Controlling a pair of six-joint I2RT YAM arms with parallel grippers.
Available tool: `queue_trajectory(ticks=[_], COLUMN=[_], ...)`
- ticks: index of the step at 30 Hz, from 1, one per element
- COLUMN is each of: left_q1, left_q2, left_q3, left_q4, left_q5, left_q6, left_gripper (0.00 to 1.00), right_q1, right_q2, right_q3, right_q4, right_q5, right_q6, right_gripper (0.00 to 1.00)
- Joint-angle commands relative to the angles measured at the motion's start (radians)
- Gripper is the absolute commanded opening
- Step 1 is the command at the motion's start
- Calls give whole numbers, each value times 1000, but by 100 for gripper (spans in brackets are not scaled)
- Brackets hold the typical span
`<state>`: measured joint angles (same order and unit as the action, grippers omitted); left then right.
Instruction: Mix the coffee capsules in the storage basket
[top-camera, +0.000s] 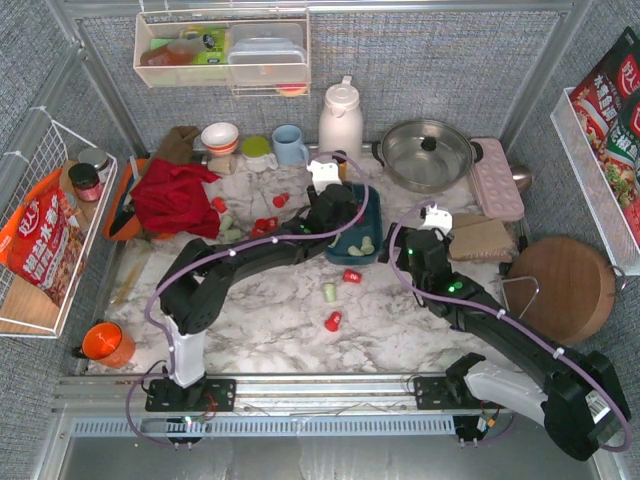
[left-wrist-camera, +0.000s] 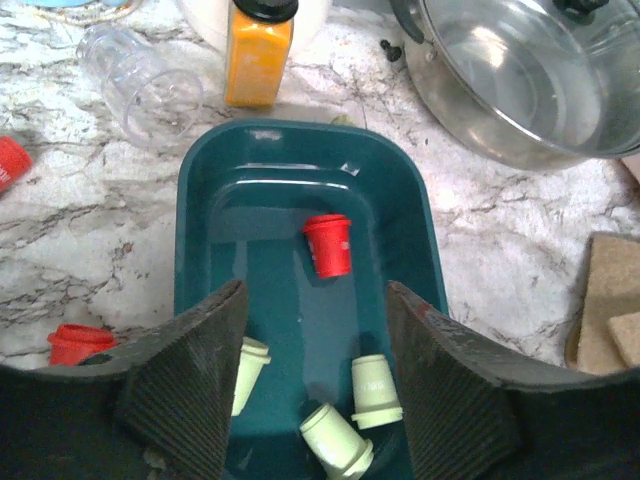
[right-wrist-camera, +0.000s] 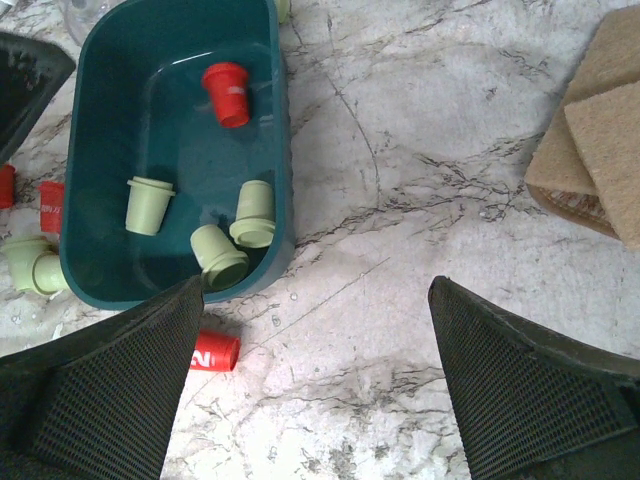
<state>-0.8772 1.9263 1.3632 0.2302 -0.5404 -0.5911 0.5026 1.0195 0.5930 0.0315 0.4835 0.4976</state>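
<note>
Across the marble table (top-camera: 270, 340), the top view shows us loose capsules (top-camera: 333, 321) strewn toward the red cloth (top-camera: 175, 195). The wrist views open the storage basket (right-wrist-camera: 110, 120): the left gripper (left-wrist-camera: 315, 290) hangs over it, jaws spread, empty; the right gripper (right-wrist-camera: 315, 290), spread wide, overlooks bare marble beside it. Inside lie three mint capsules (right-wrist-camera: 253, 215) and one red capsule (right-wrist-camera: 228, 92). A second red capsule (right-wrist-camera: 213, 352) outside bears white marks we cannot read.

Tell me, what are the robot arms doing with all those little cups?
The left gripper hovers open over the storage basket, which holds one red capsule and three green capsules. The right gripper hangs open beside the basket, holding nothing. More loose capsules lie on the table, not yet in the basket.
</note>
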Motion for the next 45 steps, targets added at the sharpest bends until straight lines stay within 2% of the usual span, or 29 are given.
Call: queue_trajectory(ticks=[1,7,9,12,18,24,28,32,38,42,45], left_q1=[3,1,0,-2,-51,-167,-210,-234,-243,-243,-243], left_q2=[36,25,-15,-92,-198,-216,-205,-233,-264,-244,-208], left_q3=[55,65,47,18,4,-5,-48,-151,-297,-333,-327], left_q4=[-16,-34,-43,-109,-432,-735,-832,-751,-533,-441,-436], left_q5=[14,46,49,80,57,-34,-21,27,70,69,54], left_q6=[-20,-29,-15,12,-21,-146,-267,-357,-434,-452,-468], left_gripper=[70,87,99,99,99,99,98,87,77,68,66], right_q1=[22,44,49,54,60,60,60,60,60,60,59], right_q2=[-1,9,19,43,77,103,98,93,88,60,33], right_q3=[-2,4,9,12,27,31,32,30,28,7,-13], right_q4=[27,32,34,43,39,41,35,34,27,35,48], right_q5=[48,71,73,73,78,78,94,103,146,199,231], right_q6=[-12,-37,-45,-54,-66,-60,-68,-71,-73,-66,-61], right_gripper=[99,99,99,99,99,99,99,99,99,99,99])
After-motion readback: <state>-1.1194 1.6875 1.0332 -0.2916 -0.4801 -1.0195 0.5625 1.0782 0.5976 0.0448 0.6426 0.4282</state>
